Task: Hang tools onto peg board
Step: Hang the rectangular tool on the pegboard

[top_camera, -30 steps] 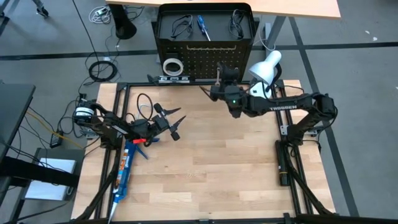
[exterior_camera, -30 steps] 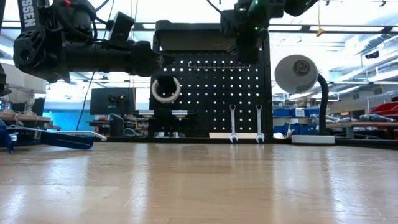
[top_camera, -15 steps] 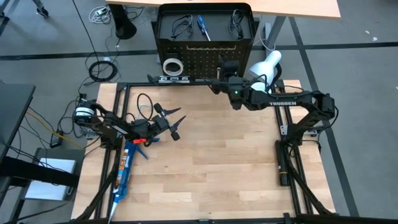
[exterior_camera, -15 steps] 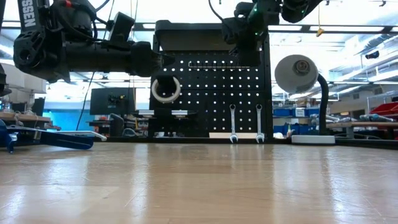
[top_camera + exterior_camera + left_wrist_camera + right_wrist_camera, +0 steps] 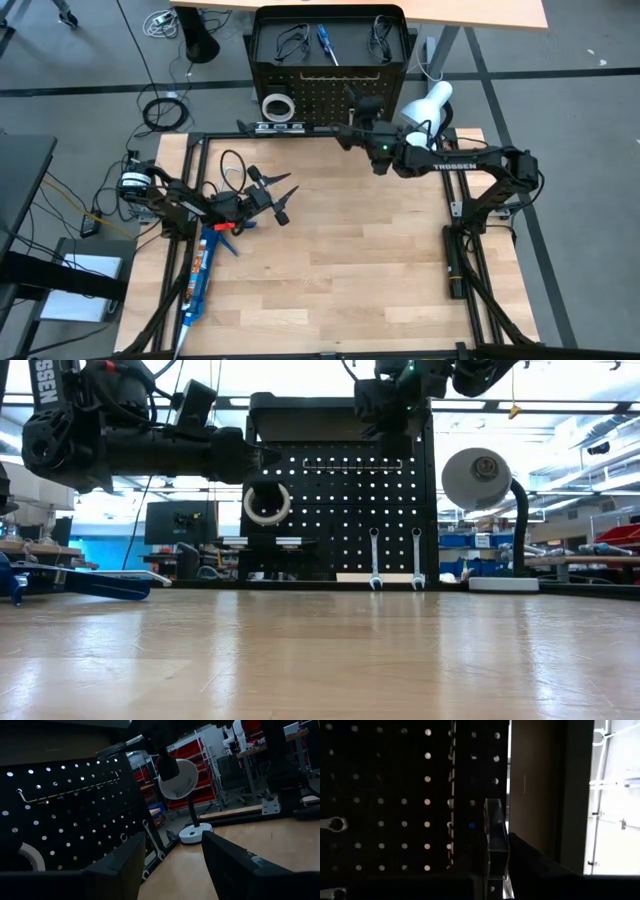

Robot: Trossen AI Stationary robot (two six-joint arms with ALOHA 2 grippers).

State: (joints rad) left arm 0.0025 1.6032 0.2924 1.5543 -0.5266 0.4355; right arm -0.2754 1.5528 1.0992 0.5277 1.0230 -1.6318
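1. Hovering over the left of the tabletop (image 5: 350,260), the left end effector (image 5: 279,197) stays half open and empty.
2. The right end effector (image 5: 357,104), pinching a thin flat tool (image 5: 496,835), has closed in on the upper holes of the board (image 5: 320,95); hanging looks imminent.

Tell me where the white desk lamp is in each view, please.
High view: desk lamp at the table's far right, beside the peg board.
Low view: lamp right of the board.
Left wrist view: lamp centre, beside the board.
Right wrist view: not in it.
Shared landmark: peg board.
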